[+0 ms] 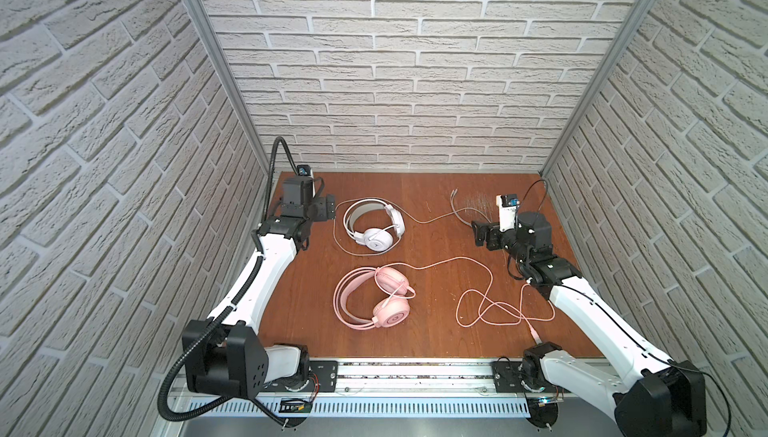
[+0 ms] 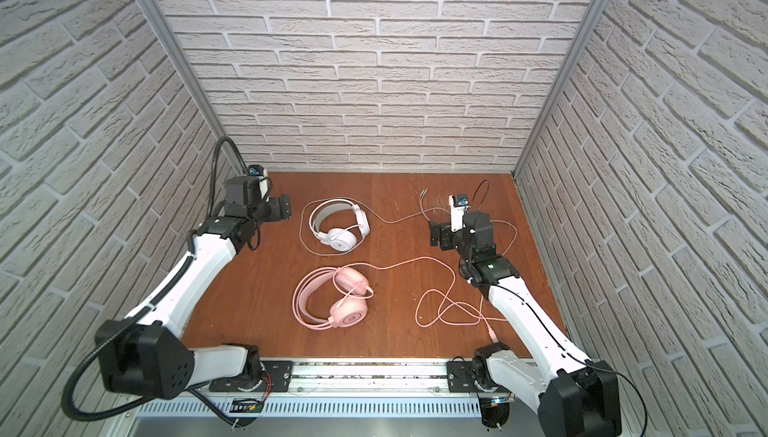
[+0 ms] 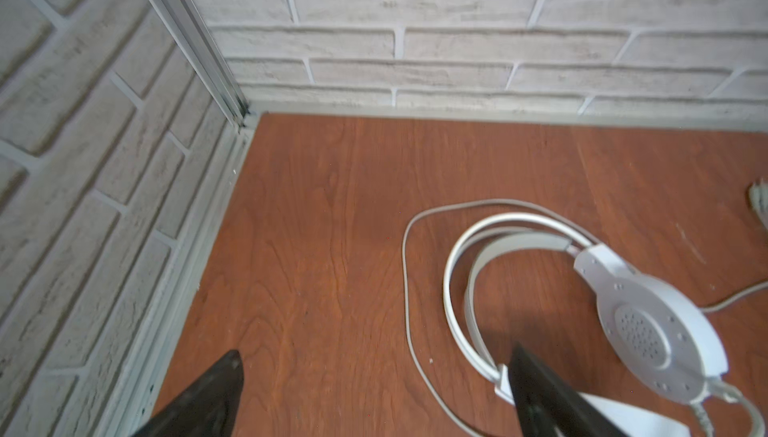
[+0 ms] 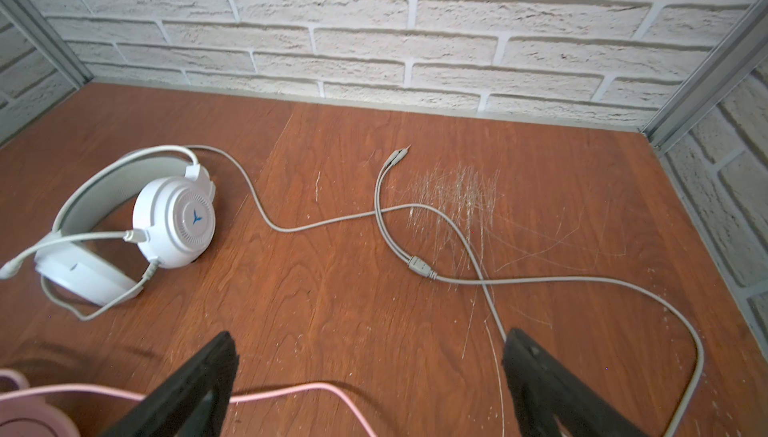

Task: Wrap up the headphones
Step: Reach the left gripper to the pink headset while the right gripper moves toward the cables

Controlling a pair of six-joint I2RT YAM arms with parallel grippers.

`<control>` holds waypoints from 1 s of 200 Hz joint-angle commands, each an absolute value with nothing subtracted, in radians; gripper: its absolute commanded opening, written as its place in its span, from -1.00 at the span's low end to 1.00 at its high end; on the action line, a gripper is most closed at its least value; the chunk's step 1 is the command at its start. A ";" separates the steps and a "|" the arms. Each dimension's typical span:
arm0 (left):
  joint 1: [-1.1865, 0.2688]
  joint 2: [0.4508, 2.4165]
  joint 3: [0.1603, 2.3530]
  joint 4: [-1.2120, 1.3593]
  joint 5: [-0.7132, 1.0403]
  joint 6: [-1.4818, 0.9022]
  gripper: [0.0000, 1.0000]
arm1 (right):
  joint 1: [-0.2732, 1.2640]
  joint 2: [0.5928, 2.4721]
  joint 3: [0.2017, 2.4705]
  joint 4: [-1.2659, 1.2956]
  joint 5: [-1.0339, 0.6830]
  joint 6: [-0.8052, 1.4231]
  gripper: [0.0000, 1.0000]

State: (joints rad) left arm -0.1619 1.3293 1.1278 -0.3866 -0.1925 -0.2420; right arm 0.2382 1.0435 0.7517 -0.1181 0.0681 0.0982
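Nothing is wrapped yet, as I read it. The white headset (image 1: 376,225) lies at the back of the desk (image 1: 432,327), the pink headset (image 1: 376,295) nearer me, both cords sprawled loose. My left gripper (image 3: 374,376) and right gripper (image 4: 370,356) gape wide, empty.

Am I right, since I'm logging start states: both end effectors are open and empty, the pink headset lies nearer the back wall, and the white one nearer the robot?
One thing is wrong: the headsets are swapped. In both top views the white headset lies nearer the back wall and the pink headset nearer the robot. The left end effector and right end effector are indeed open and empty.
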 commanded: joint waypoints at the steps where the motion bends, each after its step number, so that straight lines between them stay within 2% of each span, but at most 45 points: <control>1: -0.200 1.381 1.181 -0.513 -0.169 -0.279 0.96 | 0.281 1.021 0.777 -0.156 0.141 0.105 1.00; 49: -0.257 1.480 1.238 -0.664 -0.020 -0.326 0.96 | 0.326 1.015 0.775 -0.182 0.138 0.123 1.00; 95: -0.272 1.430 1.183 -0.769 0.060 -0.397 0.97 | 0.364 1.019 0.787 -0.231 0.129 0.125 1.00; 155: -0.277 1.289 1.081 -0.892 0.045 -0.515 0.96 | 0.401 0.994 0.779 -0.289 0.150 0.158 1.00; 200: -0.318 1.277 1.008 -0.976 0.050 -0.629 0.97 | 0.432 0.970 0.744 -0.309 0.171 0.185 1.00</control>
